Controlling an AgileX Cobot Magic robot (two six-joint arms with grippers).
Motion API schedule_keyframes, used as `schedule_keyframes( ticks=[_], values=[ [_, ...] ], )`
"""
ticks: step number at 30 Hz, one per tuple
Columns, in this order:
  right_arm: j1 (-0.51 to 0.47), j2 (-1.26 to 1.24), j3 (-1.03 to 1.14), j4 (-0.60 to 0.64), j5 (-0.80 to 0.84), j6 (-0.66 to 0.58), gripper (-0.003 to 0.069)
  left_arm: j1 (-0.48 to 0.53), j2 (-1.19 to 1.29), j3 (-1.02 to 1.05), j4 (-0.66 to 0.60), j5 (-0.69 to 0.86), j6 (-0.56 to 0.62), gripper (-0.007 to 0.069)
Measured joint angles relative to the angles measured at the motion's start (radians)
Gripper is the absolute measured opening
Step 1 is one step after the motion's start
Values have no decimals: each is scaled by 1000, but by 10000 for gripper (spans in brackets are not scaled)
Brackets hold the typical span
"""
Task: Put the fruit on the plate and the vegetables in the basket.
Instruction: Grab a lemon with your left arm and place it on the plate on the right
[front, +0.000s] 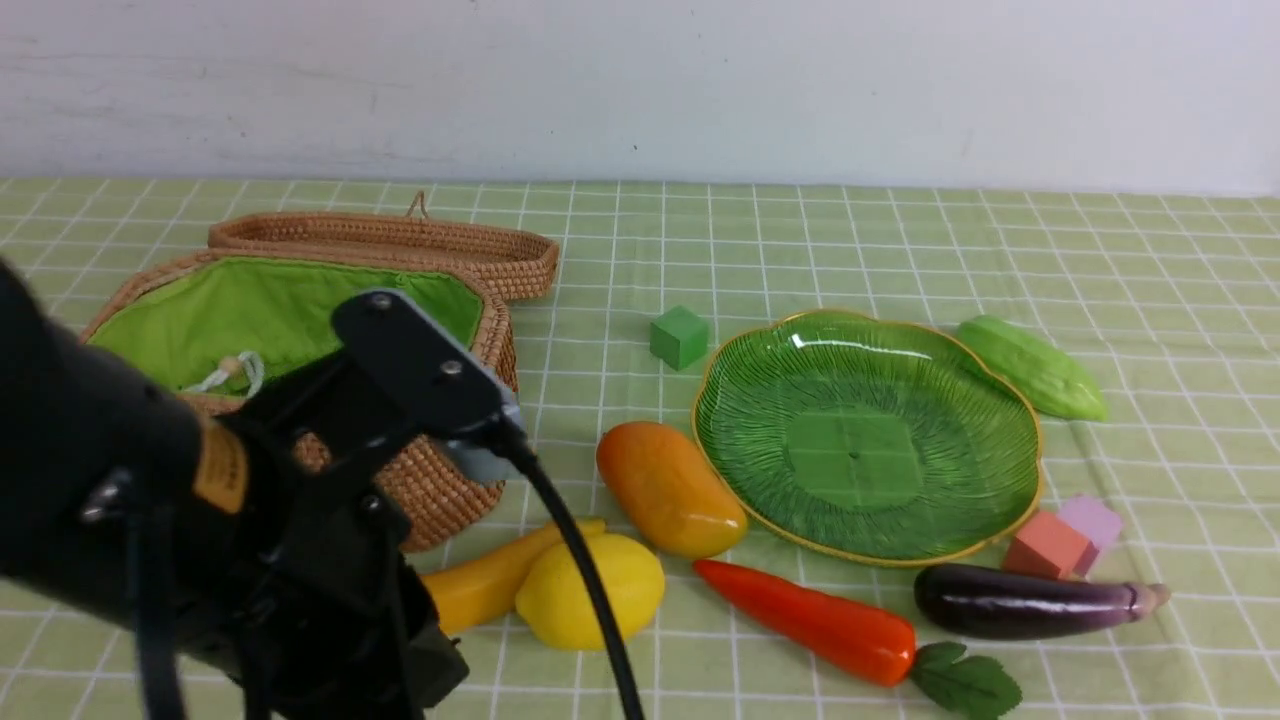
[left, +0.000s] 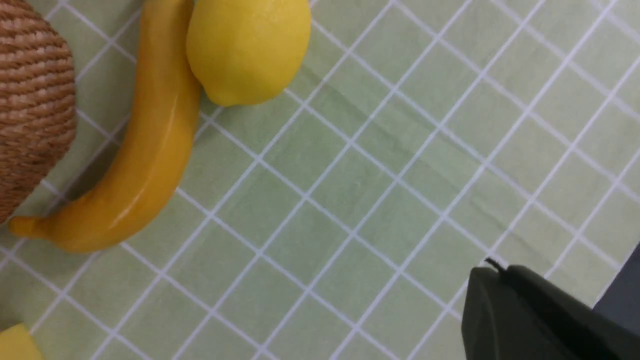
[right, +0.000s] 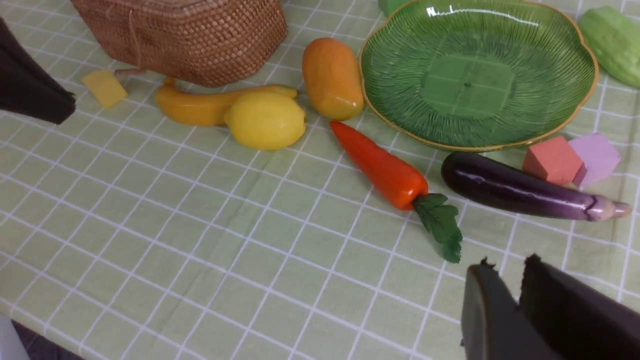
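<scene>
Black left gripper (left: 492, 272) hangs fully closed and empty over the tabletop (left: 350, 200), and the right gripper (right: 507, 272) stands a crack apart, holding nothing. Nearest lie the carrot (front: 810, 620), eggplant (front: 1020, 600), lemon (front: 630, 585) and banana (front: 480, 585), then the mango (front: 670, 488) just beside the plate (front: 870, 440); farther back sit the gourd (front: 1035, 367) and the open-lidded basket (front: 430, 510).

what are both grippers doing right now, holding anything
left gripper: shut, holding nothing
right gripper: slightly open, holding nothing
</scene>
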Motion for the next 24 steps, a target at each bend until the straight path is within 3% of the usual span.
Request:
schedule_keyframes(
  ticks=[4, 7, 10, 13, 18, 21, 24],
  values=[
    [0, 0, 0, 0, 21, -8, 117, -3, 121, -48, 51, 9, 0, -10],
    [0, 0, 0, 0, 22, -13, 119, -3, 185, -58, 83, -26, 21, 36],
    [0, 0, 0, 0, 23, -15, 123, -6, 242, -58, 117, -69, 38, 135],
    [0, 0, 0, 0, 23, -16, 127, -6, 295, -58, 128, -157, 45, 302],
    [0, 0, 0, 0, 23, -19, 128, -6, 355, -60, 115, -328, 49, 494],
    [0, 0, 0, 0, 22, -23, 128, -6, 406, -63, 138, -422, 71, 581],
    [0, 0, 0, 0, 22, -23, 132, -6, 463, -64, 180, -491, 104, 618]
  ],
)
